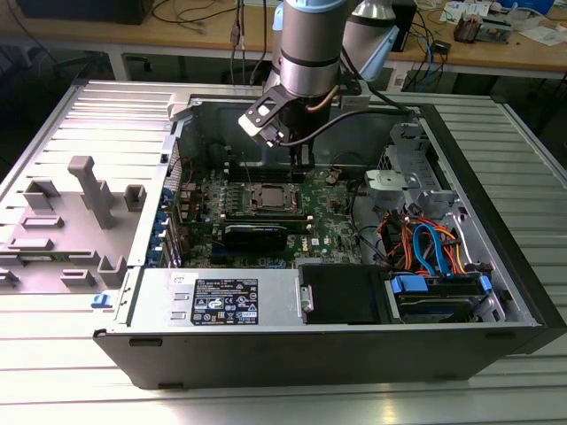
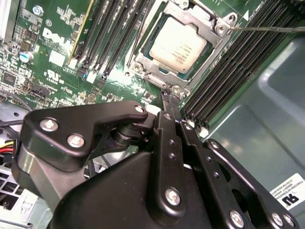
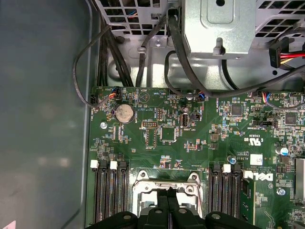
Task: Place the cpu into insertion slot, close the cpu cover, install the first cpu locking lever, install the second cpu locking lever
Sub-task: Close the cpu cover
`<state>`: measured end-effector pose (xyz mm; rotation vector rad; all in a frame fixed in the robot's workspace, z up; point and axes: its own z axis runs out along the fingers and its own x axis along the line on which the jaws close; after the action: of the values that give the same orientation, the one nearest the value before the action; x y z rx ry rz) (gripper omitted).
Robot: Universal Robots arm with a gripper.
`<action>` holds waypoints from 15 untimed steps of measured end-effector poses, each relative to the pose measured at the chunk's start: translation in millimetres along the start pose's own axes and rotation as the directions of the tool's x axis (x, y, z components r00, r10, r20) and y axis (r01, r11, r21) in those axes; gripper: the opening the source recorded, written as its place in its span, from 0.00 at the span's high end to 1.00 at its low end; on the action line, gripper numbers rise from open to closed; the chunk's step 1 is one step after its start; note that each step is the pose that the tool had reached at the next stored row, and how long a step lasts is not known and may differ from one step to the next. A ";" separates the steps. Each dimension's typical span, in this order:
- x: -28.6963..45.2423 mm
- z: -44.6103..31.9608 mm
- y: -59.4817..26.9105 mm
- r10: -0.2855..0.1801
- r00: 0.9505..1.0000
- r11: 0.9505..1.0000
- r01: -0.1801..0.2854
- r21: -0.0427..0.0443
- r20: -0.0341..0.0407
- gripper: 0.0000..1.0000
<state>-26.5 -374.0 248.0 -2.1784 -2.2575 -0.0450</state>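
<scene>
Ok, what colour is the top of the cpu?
The cpu top is pale silver-grey, clearest in the second wrist view.

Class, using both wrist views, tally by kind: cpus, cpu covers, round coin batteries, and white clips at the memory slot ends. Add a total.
cpu: 1
cpu cover: 1
coin battery: 1
white clips: 4
Total: 7

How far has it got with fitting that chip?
The cpu already sits in the insertion slot, with the cpu cover down over it. The gripper, shut, is at the slot's edge. A thin lever juts out sideways, so locking the levers seems left to do.
</scene>
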 end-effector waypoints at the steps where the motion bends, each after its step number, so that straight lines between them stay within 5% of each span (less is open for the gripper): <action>1: 0.2 0.2 -6.0 0.000 1.000 1.000 0.000 0.000 0.000 0.89; 4: 0.8 2.0 -24.4 0.000 1.000 1.000 0.000 0.000 0.000 0.89; 6: 1.0 2.9 -29.4 0.000 1.000 1.000 0.000 0.000 0.000 0.89; 15: 1.0 3.4 -30.7 0.000 1.000 1.000 0.000 0.000 0.003 0.89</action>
<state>-57.2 -374.0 244.0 -2.1795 -2.2587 -0.0417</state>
